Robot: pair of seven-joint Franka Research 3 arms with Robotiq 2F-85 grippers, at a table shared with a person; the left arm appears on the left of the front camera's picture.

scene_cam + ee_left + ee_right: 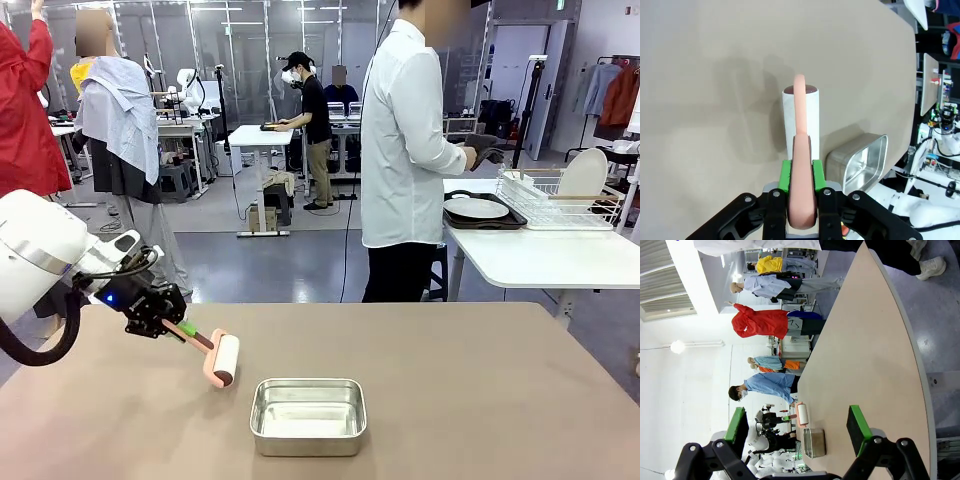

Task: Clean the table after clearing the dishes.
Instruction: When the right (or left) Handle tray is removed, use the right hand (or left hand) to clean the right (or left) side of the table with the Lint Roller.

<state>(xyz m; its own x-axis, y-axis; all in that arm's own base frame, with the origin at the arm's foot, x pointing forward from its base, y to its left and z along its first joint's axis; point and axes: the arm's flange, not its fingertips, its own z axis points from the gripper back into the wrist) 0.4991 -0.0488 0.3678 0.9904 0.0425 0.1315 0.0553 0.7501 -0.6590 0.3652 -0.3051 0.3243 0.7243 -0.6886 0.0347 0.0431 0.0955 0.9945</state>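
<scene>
Taupe table [450, 380] fills the foreground. Steel pan [307, 416] sits near its front-middle. Left gripper [178, 327] is clamped tight on the pink handle of a lint roller [221, 358], whose white roll rests on the tabletop just left of the pan; in the left wrist view the green pads [785, 175] squeeze the handle [801, 165] from both sides. Right gripper [797, 427] hangs over the table's edge, jaws spread wide, holding nothing. Plates and dark trays [485, 212] sit on the white side table [540, 260] beside a dish rack [558, 198], next to a person in a white shirt [400, 140].
</scene>
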